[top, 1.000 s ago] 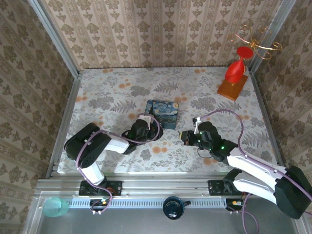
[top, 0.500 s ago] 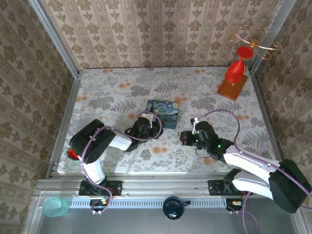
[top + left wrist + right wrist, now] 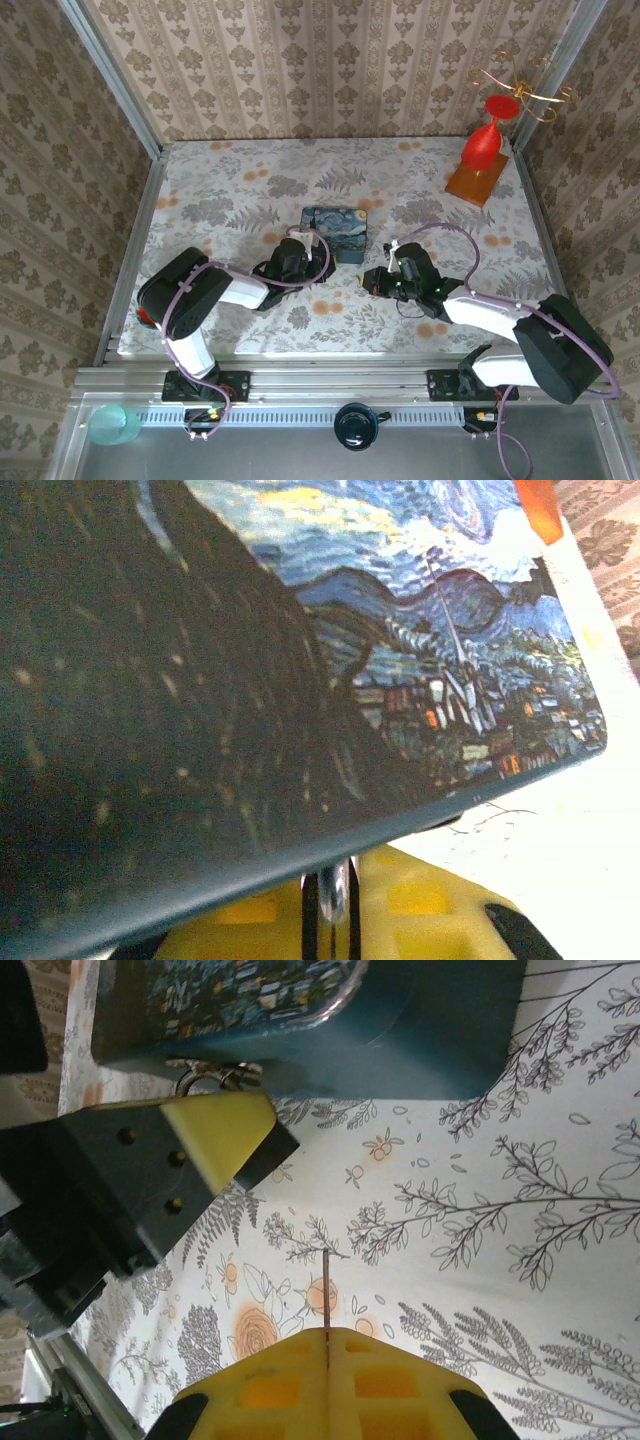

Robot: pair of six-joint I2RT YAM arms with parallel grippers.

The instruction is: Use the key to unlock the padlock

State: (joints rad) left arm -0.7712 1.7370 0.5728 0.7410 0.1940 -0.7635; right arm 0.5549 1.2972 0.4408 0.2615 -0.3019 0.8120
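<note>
My left gripper [image 3: 305, 262] lies against the near left corner of the blue swirl-painted tin [image 3: 337, 230]. In the left wrist view its yellow fingers [image 3: 420, 900] stand shut on the padlock's black body, under the tin's edge. The right wrist view has the padlock's silvery loop [image 3: 195, 1080] at the tip of the left gripper's finger [image 3: 215, 1145]; the black body is partly in view. My right gripper [image 3: 372, 281] is shut on the key [image 3: 327, 1285], whose thin blade sticks out edge-on and points toward the left gripper, a short gap away.
The tin [image 3: 400, 1010] sits mid-table just beyond both grippers. A red goblet-shaped piece [image 3: 482, 145] stands on a wooden block [image 3: 475, 183] at the back right corner. Patterned walls close off the table's sides and back.
The left gripper's jaws have closed on the padlock's black body by the tin. The right gripper has moved left with the key, nearer the left gripper.
</note>
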